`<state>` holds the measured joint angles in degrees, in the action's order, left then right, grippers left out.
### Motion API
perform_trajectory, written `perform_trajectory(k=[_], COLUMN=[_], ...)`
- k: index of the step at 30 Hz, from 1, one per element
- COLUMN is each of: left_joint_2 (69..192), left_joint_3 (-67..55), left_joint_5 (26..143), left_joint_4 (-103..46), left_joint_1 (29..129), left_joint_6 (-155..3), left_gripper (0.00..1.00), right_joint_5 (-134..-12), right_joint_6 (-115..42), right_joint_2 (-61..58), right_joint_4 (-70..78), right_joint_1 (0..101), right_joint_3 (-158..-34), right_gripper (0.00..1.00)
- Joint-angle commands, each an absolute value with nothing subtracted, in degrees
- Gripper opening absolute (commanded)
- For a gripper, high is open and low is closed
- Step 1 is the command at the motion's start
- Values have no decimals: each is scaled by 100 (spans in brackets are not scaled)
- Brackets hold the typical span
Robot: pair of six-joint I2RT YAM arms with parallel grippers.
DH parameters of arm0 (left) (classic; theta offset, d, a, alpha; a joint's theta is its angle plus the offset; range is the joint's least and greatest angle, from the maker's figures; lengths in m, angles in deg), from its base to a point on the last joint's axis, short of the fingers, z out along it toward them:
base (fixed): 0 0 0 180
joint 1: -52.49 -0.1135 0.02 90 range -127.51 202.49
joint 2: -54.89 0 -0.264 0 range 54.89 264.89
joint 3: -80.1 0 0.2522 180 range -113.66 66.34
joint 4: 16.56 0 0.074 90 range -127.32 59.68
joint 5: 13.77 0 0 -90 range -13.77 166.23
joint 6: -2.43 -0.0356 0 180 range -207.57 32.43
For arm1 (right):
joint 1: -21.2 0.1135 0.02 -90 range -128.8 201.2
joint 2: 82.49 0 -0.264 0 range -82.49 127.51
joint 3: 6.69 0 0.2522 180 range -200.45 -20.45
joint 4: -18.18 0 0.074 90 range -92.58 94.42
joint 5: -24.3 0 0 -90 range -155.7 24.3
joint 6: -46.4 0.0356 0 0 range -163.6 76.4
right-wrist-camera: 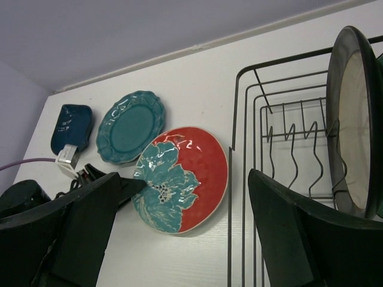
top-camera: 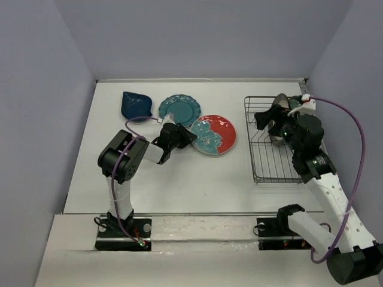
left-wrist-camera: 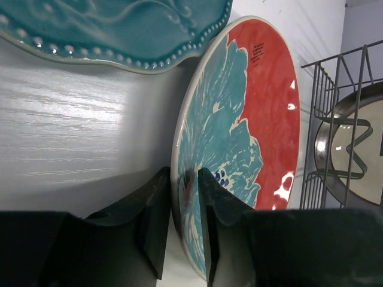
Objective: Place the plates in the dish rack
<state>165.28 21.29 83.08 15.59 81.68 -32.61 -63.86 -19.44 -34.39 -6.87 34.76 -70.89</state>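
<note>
**A robot lab cell**

We are looking at a laboratory test bench. A plain white table (top-camera: 179, 191) is boxed in on three sides by bare lavender-grey walls (top-camera: 203, 36). The left arm (top-camera: 122, 161) and the right arm (top-camera: 326, 185), both robot arms, are bolted to black base plates (top-camera: 122, 236) along a metal rail (top-camera: 203, 226) at the near edge. A purple cable (top-camera: 362, 149) loops beside the right one. The household things we see, a black wire dish rack (top-camera: 272, 161), a teal plate (top-camera: 179, 109) and a red plate (top-camera: 220, 128), sit straight on that table.
</note>
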Motion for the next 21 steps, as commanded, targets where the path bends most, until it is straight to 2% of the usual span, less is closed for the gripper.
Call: perform_trajectory(k=[1, 2, 3, 4, 7, 11, 15, 21], left_joint_2=[16660, 16712, 16730, 16730, 16608, 15846, 14983, 13831], left_joint_3=[2160, 2178, 2204, 2248, 2546, 3039, 3513, 4339], left_joint_5=[8221, 8221, 8212, 8212, 8168, 8141, 8264, 8721], left_joint_4=[2258, 2294, 2312, 2329, 2654, 3076, 3199, 3788], left_joint_1=[8211, 8203, 8211, 8229, 8220, 8229, 8203, 7852], left_joint_6=[-3132, -3106, -3097, -3097, -3070, -3044, -2974, -2307], left_gripper=[27, 23, 11, 6, 6, 6, 6, 6], right_joint_5=[-6763, -6798, -6895, -6948, -7089, -7622, -8196, -8171], right_joint_6=[-1803, -1777, -1750, -1733, -1697, -1636, -1557, -1565], right_joint_2=[-3441, -3441, -3441, -3458, -3564, -3591, -3275, -2686], right_joint_4=[-252, -252, -270, -287, -357, -472, -437, -367], right_joint_1=[3561, 3561, 3561, 3561, 3561, 3666, 3815, 4210], right_joint_3=[-7037, -7037, -7046, -7055, -7055, -7125, -7143, -7046], right_gripper=[91, 91, 91, 91, 91, 91, 91, 92])
